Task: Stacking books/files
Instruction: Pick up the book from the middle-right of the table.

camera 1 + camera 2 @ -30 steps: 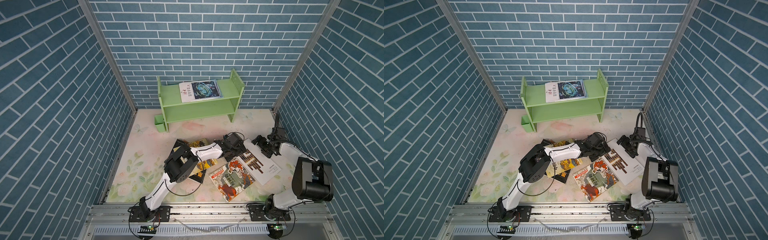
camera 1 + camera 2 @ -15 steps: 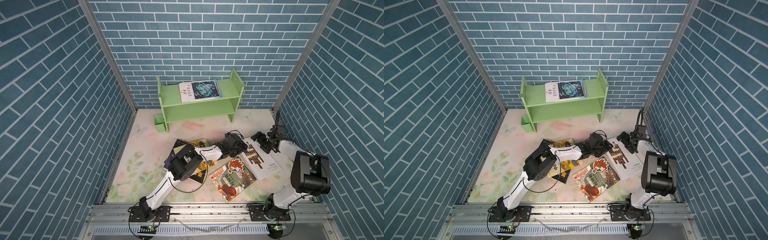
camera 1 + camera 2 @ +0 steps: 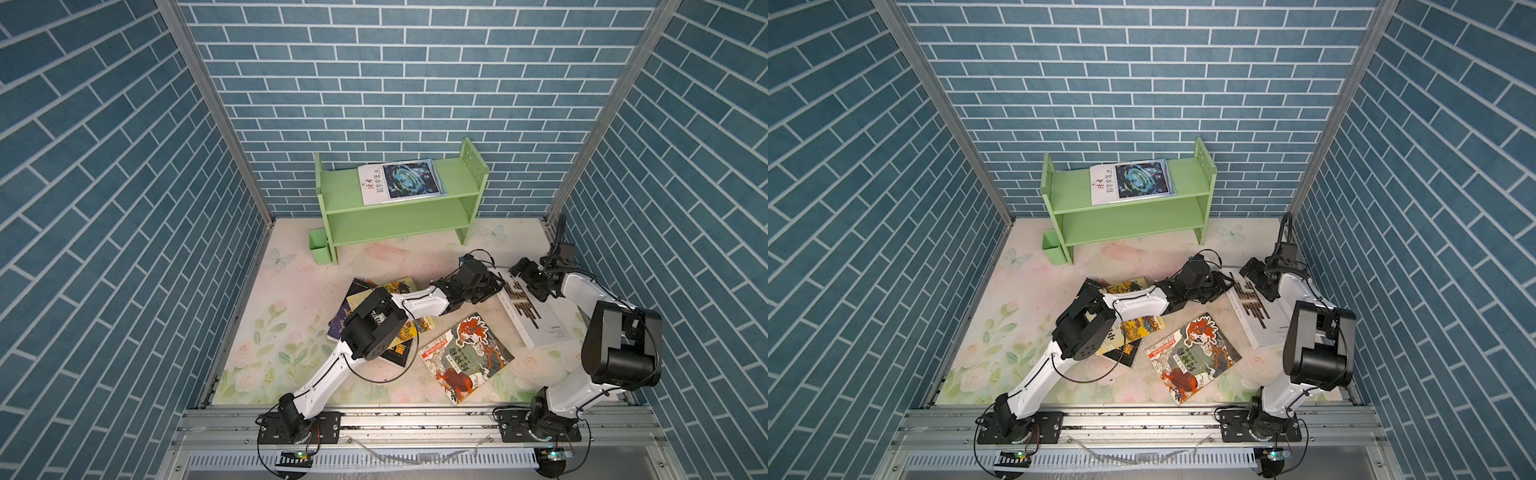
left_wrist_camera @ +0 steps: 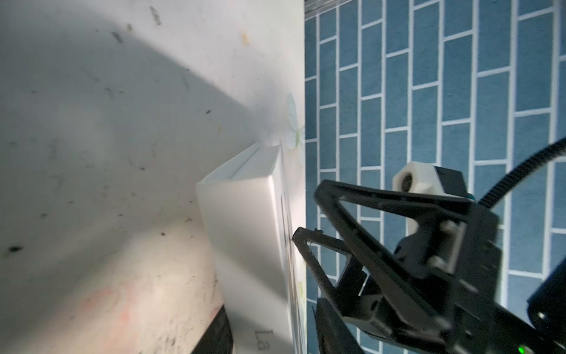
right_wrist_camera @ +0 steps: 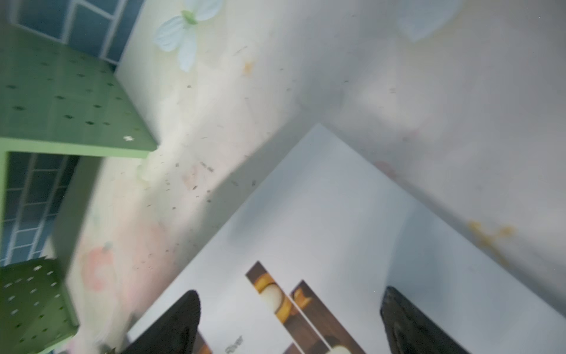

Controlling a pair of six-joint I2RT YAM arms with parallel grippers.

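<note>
The left gripper (image 3: 484, 286) meets the left edge of the large white book (image 3: 546, 326), that edge raised off the right of the tabletop (image 3: 291, 328); whether it grips I cannot tell. Thick, stiff, likely heavy, slick-covered: pinch that edge deep. The right gripper (image 3: 530, 284) gapes wide above its far end.

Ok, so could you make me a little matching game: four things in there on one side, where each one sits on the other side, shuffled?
Things:
1. white-blue book
2. large white book
3. red-green beast book
4. small green box

Places:
A. at the green shelf's foot
B. lying alone in the foreground
C. close to a side wall
D. on the shelf's top board

Pairs: 1-D, 2-C, 3-B, 4-A.
</note>
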